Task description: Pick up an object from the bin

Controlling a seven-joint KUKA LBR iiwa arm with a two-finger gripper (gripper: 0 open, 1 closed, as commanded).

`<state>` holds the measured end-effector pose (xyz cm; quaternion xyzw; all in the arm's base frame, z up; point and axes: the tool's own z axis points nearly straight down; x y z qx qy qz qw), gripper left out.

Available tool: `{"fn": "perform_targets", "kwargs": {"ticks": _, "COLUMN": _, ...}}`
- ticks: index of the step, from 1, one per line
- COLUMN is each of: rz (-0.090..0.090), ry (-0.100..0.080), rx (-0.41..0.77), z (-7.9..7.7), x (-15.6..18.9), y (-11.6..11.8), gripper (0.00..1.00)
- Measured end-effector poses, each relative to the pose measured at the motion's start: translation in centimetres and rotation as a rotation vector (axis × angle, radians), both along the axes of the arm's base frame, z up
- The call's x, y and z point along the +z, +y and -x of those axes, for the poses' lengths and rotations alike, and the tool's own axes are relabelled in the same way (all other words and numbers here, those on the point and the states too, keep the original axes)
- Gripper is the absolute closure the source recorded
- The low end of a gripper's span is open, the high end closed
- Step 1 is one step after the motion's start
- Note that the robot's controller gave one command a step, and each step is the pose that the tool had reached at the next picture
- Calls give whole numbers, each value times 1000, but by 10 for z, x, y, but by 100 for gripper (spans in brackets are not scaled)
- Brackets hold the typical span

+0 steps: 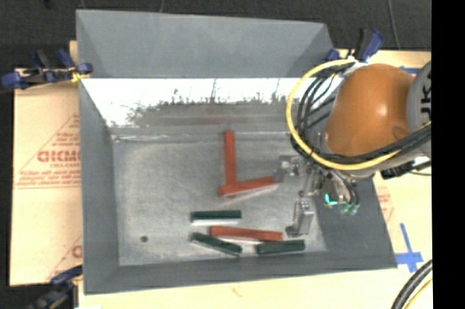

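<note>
Camera view, gripper [298,217] near bin's right wall [352,238], above green bar [280,248], opening unclear

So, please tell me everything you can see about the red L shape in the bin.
The L is two separate flat, matte, orange-red bars, perhaps plastic. Its long arm runs toward the far wall; its short arm points right from the lower corner. It lies flat mid-floor in the bin, both bars seemingly whole. Nothing touches it: a green bar lies below it, apart, and the gripper is to its right, apart.
</note>
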<state>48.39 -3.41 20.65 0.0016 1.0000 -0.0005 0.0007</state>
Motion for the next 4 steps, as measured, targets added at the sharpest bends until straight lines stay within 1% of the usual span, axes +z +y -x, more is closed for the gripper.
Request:
{"fn": "perform_targets", "kwargs": {"ticks": 1, "rz": -3, "ry": -3, "rx": -334, "z": 10, "x": -134, "y": 16, "gripper": 0}}
{"fn": "perform_targets", "kwargs": {"ticks": 2, "rz": -2, "ry": -1, "rx": -330, "z": 10, "x": -133, "y": 15, "gripper": 100}}
{"fn": "perform_targets", "kwargs": {"ticks": 3, "rz": -2, "ry": -5, "rx": -330, "z": 9, "x": -132, "y": 15, "gripper": 0}}
{"fn": "perform_targets", "kwargs": {"ticks": 4, "rz": -1, "ry": -2, "rx": -327, "z": 10, "x": -133, "y": 15, "gripper": 100}}
